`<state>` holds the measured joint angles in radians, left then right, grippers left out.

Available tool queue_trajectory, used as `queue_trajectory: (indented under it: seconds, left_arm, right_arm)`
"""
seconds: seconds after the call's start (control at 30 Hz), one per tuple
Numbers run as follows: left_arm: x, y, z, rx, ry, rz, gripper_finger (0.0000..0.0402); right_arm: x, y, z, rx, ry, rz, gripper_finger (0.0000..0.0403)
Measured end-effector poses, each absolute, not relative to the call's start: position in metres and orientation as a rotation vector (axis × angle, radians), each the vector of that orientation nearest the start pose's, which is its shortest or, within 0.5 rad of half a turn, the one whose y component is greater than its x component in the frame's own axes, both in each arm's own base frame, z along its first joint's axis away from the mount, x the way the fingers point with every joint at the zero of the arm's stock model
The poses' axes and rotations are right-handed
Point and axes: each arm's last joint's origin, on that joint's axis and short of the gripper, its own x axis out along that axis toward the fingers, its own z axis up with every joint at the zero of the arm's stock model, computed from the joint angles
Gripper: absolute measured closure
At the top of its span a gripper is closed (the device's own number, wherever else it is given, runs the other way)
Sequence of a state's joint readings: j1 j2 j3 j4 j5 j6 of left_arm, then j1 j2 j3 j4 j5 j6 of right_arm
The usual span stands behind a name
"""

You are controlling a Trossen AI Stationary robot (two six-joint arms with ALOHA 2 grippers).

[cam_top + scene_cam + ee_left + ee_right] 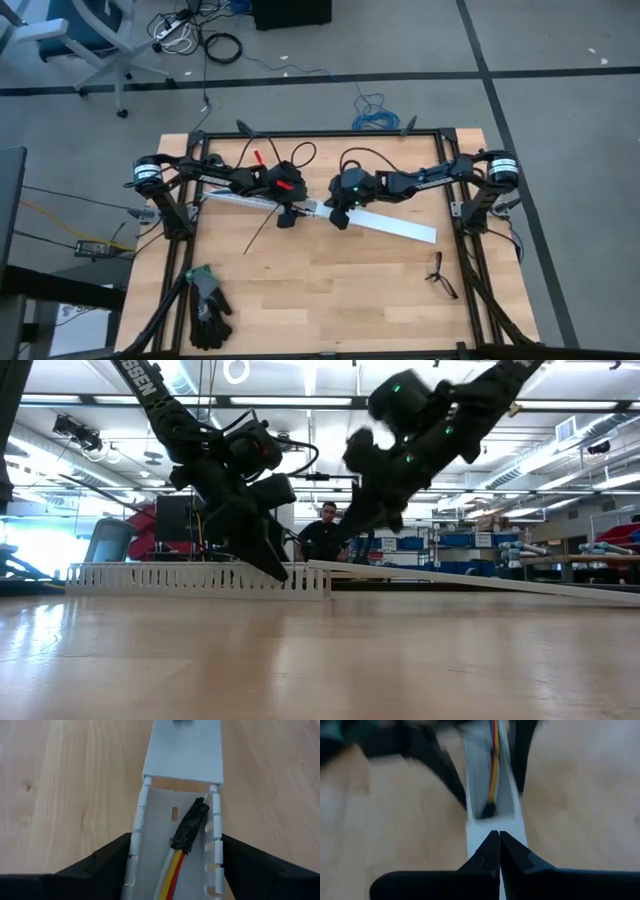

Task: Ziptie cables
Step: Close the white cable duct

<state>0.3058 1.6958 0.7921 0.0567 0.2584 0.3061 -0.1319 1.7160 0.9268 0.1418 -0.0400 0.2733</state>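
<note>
The cables (175,870), white, yellow and red wires with a black taped end (192,825), lie inside a white slotted channel (240,198) on the table. My left gripper (288,215) straddles the channel near its right end. A flat white lid (395,225) runs on from that end toward the right; in the low view it slopes down to the right (480,582). My right gripper (499,836) is shut, its tips over the lid's end next to the channel. The ziptie (258,232), a thin black strip, sticks out in the air from the left gripper, toward the front left. My left gripper has the channel between its two fingers, one against each slotted side wall (134,845) (219,845), near the channel's right end. The fingers slant down from the table's left and lie along the channel. The channel rests flat on the table. My right gripper's shut tips stand over the lid's end (492,827), and I cannot tell whether they touch it.
Black gloves (208,305) lie at the near left corner, small dark spectacles (440,275) at the near right. Bare wood lies between them. A person (325,530) sits beyond the table's far side.
</note>
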Motion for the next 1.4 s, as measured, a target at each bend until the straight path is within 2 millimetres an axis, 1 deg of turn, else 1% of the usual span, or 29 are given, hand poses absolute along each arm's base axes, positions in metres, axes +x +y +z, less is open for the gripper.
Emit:
queue_trajectory:
  seconds: [0.07,0.1,0.23,0.37,0.5,0.63,0.73,1.03,1.23,1.4]
  left_arm:
    - [0.303,0.088,0.138,0.045,0.812,-0.077,0.0111]
    - [0.302,0.088,0.138,0.035,0.817,-0.075,0.0111]
    - [0.302,0.088,0.137,0.025,0.823,-0.071,0.0111]
    - [0.301,0.087,0.137,0.021,0.835,-0.074,0.0111]
    - [0.301,0.087,0.137,0.022,0.833,-0.074,0.0111]
    - [0.301,0.087,0.137,0.023,0.831,-0.074,0.0113]
    - [0.301,0.087,0.137,0.029,0.829,-0.076,0.0122]
    - [0.302,0.088,0.138,0.034,0.820,-0.076,0.0170]
    - [0.303,0.088,0.138,0.037,0.813,-0.075,0.0177]
    - [0.303,0.088,0.138,0.037,0.811,-0.074,0.0177]
  right_arm:
    - [0.354,-0.039,0.168,0.339,0.676,-0.152,0.0403]
    - [0.357,-0.034,0.167,0.322,0.683,-0.135,0.0403]
    - [0.360,-0.024,0.170,0.249,0.669,-0.159,0.0403]
    - [0.360,-0.026,0.175,0.250,0.651,-0.185,0.0403]
    - [0.358,-0.029,0.166,0.264,0.698,-0.197,0.0403]
    - [0.360,-0.031,0.164,0.265,0.694,-0.201,0.0403]
    - [0.360,-0.032,0.163,0.267,0.695,-0.204,0.0403]
    - [0.360,-0.032,0.163,0.268,0.693,-0.197,0.0403]
    - [0.360,-0.033,0.163,0.272,0.696,-0.177,0.0403]
    - [0.359,-0.039,0.164,0.284,0.694,-0.178,0.0403]
